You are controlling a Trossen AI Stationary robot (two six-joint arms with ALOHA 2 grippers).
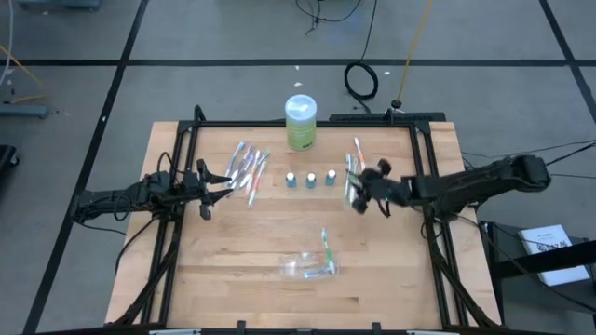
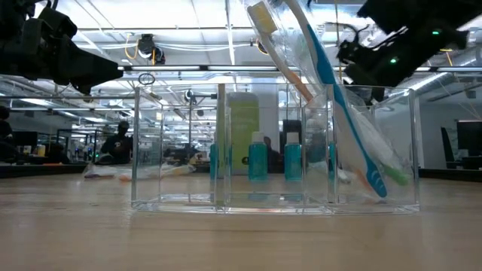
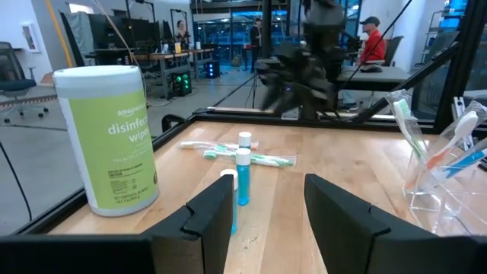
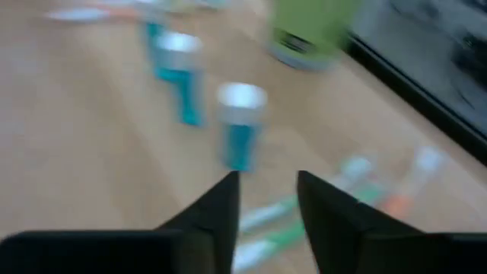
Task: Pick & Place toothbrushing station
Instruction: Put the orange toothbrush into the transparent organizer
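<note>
A: We take the green wipes canister, a smooth cylinder with a white lid, as landmark. What stands nearest it?

B: We count three small blue tubes with white caps, upright in a row just in front of it. Thin toothbrushes lie in two loose piles on the wood-grain table: one left of the tubes, one right.

A: And the container?

B: A clear, rigid plastic holder sits well in front of the canister, holding brushes.

A: Grippers?

B: The left gripper is by the left pile, fingers apart, empty. The right gripper is over the right pile, fingers apart, nothing between them.
</note>
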